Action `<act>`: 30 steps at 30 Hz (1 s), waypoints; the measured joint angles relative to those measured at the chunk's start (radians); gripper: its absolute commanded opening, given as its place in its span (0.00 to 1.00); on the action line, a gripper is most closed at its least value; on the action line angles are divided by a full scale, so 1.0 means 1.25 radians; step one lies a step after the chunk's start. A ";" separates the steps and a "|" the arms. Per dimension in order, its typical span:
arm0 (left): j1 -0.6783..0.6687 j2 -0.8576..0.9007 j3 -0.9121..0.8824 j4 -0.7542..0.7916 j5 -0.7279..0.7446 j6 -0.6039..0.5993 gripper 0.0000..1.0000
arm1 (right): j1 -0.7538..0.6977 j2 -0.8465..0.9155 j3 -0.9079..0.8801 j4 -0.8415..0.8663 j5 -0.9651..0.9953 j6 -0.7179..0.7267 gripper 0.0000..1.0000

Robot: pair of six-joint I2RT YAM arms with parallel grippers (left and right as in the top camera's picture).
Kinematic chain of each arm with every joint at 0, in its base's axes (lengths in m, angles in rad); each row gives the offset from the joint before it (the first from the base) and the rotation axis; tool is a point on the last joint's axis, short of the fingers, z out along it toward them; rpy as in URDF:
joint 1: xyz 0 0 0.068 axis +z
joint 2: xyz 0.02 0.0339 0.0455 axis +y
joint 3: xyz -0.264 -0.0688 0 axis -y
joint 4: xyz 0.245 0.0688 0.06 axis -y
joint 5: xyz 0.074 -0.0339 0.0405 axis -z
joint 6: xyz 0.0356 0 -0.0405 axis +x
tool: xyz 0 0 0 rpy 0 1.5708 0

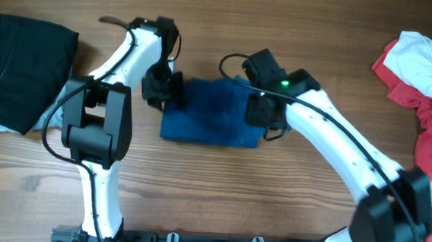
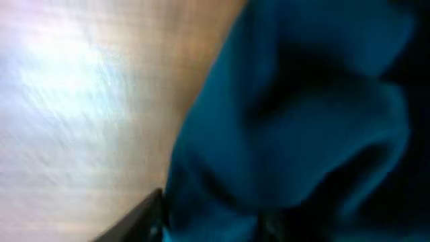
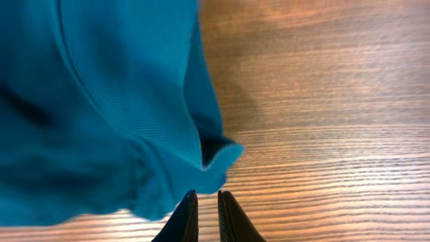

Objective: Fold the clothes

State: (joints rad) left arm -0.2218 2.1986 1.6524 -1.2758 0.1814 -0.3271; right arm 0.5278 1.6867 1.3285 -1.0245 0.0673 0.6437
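Note:
A blue garment (image 1: 209, 117) lies folded into a rough rectangle at the table's middle. My left gripper (image 1: 161, 87) is at its upper left edge. The left wrist view is blurred; blue cloth (image 2: 302, 101) fills it and bunches between the fingers (image 2: 215, 222), but the gripper is not yet shut on it. My right gripper (image 1: 266, 117) is at the garment's right edge. In the right wrist view its fingers (image 3: 207, 202) are almost together with nothing between them, just off a loose corner of the blue cloth (image 3: 87, 101).
A black garment (image 1: 14, 61) lies at the far left. A white and red garment (image 1: 424, 82) lies crumpled at the far right. Bare wooden table (image 1: 218, 197) shows in front of the blue garment.

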 measured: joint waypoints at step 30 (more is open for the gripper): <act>-0.016 -0.219 -0.235 0.344 -0.067 -0.039 0.42 | -0.015 0.212 0.000 0.152 -0.221 -0.302 0.13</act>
State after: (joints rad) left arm -0.2424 1.9247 1.3586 -0.8459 0.0971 -0.3756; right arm 0.5087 1.9522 1.3285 -0.8341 -0.2085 0.2665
